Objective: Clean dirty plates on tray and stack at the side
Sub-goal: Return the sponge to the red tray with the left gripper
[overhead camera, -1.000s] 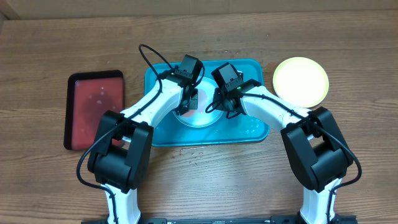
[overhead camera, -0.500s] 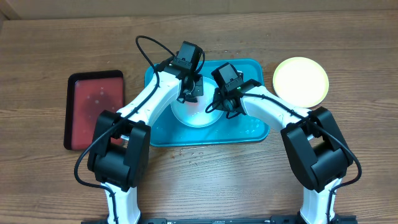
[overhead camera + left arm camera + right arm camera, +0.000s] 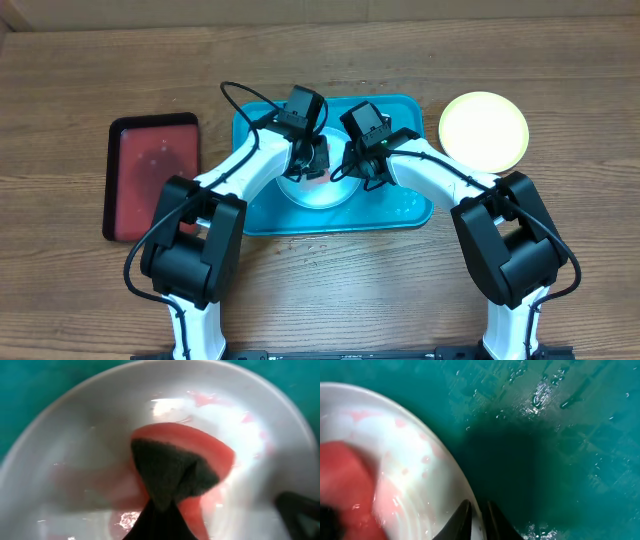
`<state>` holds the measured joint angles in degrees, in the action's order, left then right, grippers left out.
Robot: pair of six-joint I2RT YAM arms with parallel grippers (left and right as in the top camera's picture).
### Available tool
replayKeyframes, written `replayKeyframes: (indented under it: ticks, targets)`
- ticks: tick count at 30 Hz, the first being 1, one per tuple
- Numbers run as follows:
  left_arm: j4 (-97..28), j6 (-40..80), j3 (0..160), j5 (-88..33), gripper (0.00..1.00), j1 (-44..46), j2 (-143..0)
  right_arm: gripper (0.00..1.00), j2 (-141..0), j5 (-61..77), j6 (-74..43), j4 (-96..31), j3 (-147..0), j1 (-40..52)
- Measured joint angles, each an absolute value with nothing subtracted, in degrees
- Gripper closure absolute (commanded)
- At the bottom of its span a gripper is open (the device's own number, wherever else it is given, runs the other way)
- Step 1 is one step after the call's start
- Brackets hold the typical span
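Your left pincer has come back down from the far rim of the round white plastic plate toward its middle. The red, dark-faced sponge it clamps now sits over the pink smears there.

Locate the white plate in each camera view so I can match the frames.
Overhead: the white plate lies centre-left in the teal tray.
Left wrist: it fills nearly the whole frame, under the red sponge.
Right wrist: it takes the left side, with its rim running to the bottom edge.
Shared landmark: the tray, at the top corners in the left wrist view and across the right half in the right wrist view.
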<state>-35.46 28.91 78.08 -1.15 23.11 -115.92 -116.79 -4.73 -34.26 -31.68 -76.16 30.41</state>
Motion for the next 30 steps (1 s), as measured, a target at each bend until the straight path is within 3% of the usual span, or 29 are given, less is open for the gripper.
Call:
replayKeyframes:
  ticks: [7, 19, 30]
  targets:
    - [-45.25, 28.77, 79.05, 14.02, 0.96, 23.59, -115.42, 0.91, -116.79, -4.25, -34.24, -31.73, -76.16, 30.52]
    - [-60.03, 30.24, 93.95, 20.86, 0.96, 21.19, -115.50, 0.95, -116.75, -3.36, -33.80, -31.90, -76.16, 30.52]
    - [-67.00, 31.35, 95.57, 20.95, 0.96, 4.03, -111.85, 0.94, -116.75, -3.38, -33.82, -32.03, -76.18, 30.52]
